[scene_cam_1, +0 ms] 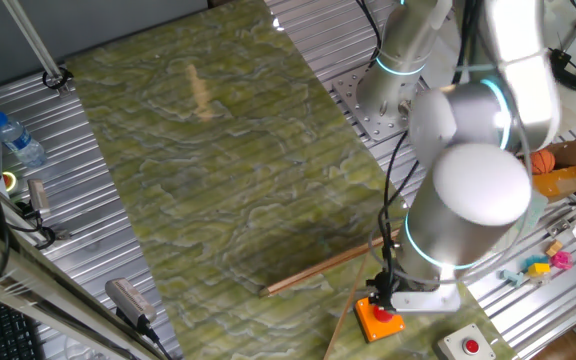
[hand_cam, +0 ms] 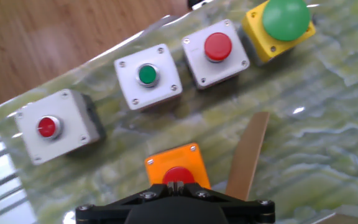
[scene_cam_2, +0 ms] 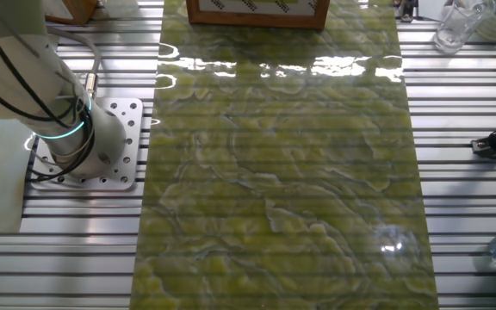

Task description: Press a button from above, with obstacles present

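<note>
The button is an orange square box (hand_cam: 174,163) with a round red cap (hand_cam: 178,176), at the near edge of the green mat. It also shows in one fixed view (scene_cam_1: 379,319). My gripper (hand_cam: 176,185) is right above the cap, its two fingertips pressed together and shut, held up over the cap. In one fixed view the gripper (scene_cam_1: 386,301) is up over the box, mostly hidden by the arm. The long wooden stick (scene_cam_1: 328,266) lies just left of the box. The shorter stick (hand_cam: 247,155) lies right beside it, also seen in one fixed view (scene_cam_1: 342,326).
Beyond the button stand a white-grey box with a small red cap (hand_cam: 51,126), a white box with a green cap (hand_cam: 148,76), a white box with a red cap (hand_cam: 216,53) and a yellow box with a green cap (hand_cam: 281,25). The arm base (scene_cam_2: 84,142) stands beside the mat.
</note>
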Controlling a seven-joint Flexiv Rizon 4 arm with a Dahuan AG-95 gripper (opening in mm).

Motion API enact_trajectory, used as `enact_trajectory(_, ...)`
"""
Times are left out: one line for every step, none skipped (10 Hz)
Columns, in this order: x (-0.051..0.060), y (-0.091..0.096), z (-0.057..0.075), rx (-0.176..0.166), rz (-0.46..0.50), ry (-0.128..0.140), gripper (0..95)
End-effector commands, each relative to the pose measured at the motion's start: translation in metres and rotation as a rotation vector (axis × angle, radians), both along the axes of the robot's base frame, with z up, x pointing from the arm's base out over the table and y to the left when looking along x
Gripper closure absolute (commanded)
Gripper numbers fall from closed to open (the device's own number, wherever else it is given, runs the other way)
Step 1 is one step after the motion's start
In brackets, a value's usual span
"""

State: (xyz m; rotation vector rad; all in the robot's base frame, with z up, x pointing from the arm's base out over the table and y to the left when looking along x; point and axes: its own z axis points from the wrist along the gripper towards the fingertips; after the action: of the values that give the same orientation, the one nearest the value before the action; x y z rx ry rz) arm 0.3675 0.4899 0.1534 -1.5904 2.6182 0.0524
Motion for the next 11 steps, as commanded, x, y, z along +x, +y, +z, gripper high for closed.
enact_trajectory(0.008, 0.004, -0.008, -0.062, -0.041, 0.029, 95.0)
enact_trajectory(0.010, 0.004, -0.012, -0.069, -0.043, 0.028, 95.0)
enact_trajectory(0.011, 0.004, -0.017, -0.077, -0.042, 0.027, 95.0)
enact_trajectory(0.011, 0.004, -0.021, -0.079, -0.040, 0.030, 95.0)
enact_trajectory(0.011, 0.005, -0.024, -0.084, -0.035, 0.035, 95.0)
enact_trajectory(0.009, 0.006, -0.026, -0.091, -0.034, 0.040, 95.0)
enact_trajectory(0.006, 0.005, -0.029, -0.103, -0.034, 0.040, 95.0)
enact_trajectory(0.005, 0.002, -0.032, -0.100, -0.025, 0.039, 95.0)
enact_trajectory(0.001, -0.002, -0.033, -0.100, -0.013, 0.039, 95.0)
enact_trajectory(-0.002, -0.006, -0.032, -0.103, -0.011, 0.039, 95.0)
enact_trajectory(-0.003, -0.007, -0.032, -0.105, -0.009, 0.039, 95.0)
